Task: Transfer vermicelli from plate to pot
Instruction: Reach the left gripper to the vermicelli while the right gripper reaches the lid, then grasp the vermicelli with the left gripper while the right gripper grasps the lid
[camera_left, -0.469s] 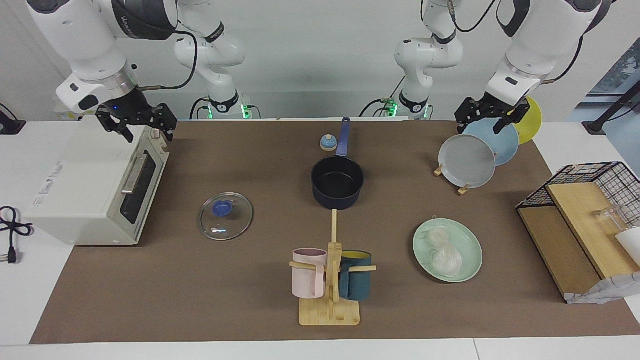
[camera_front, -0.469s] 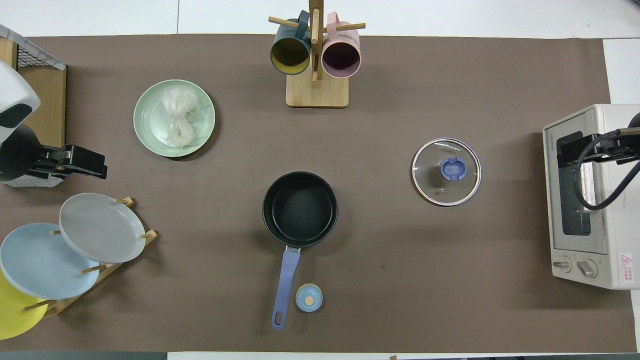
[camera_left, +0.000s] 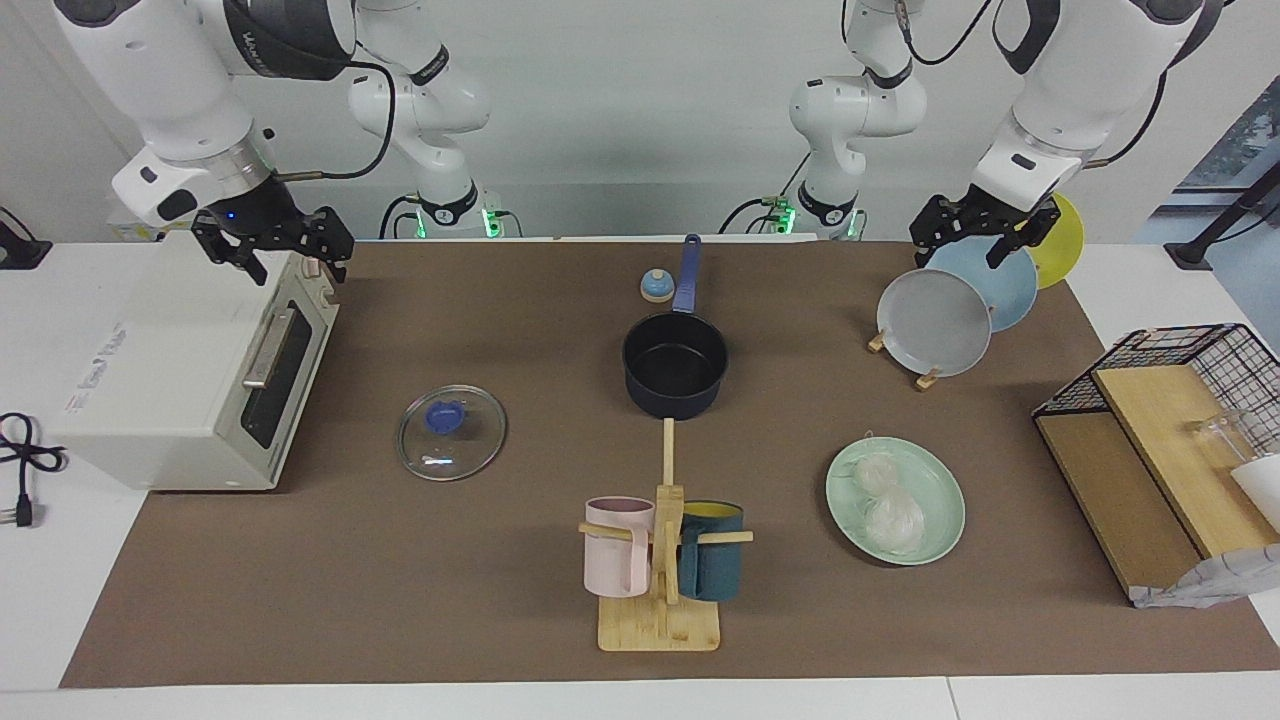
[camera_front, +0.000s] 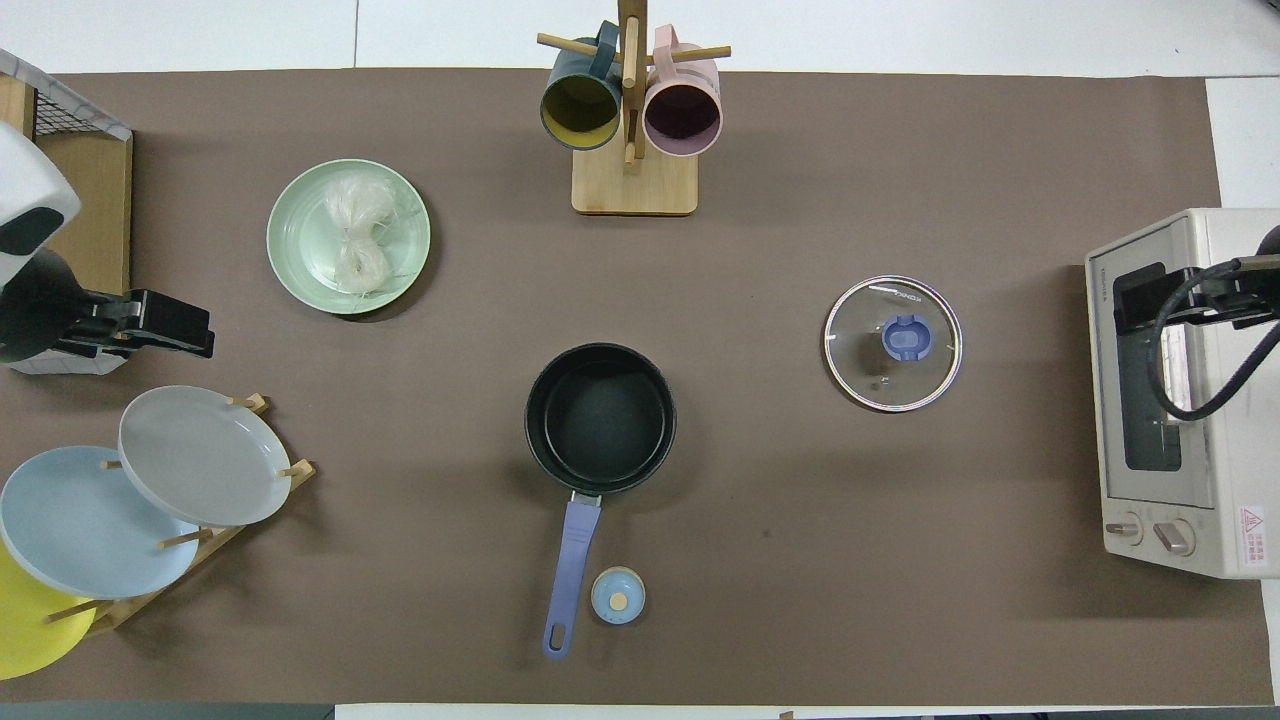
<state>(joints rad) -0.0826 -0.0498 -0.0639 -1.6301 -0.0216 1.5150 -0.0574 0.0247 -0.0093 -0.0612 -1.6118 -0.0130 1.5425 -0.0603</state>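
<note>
Nothing has changed in the last half second: work has not begun. Pot (camera_left: 675, 362) stands mid-bench, empty, lid off. Farther out, toward the left arm's end, the vermicelli (camera_left: 888, 502) lies undisturbed on the plate (camera_left: 940, 480). Left gripper (camera_left: 985, 235) hangs over the plate rack (camera_left: 927, 378), right gripper (camera_left: 272, 243) over the toaster oven (camera_left: 160, 380); both have fingers apart, holding nothing.

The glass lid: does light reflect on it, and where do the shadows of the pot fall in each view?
Overhead view: the glass lid shows a thin bright glint along its rim; the pot casts only a soft, faint shadow around itself. Facing view: the lid carries small pale reflections near its edge; the pot's shadow is soft and diffuse.
</note>
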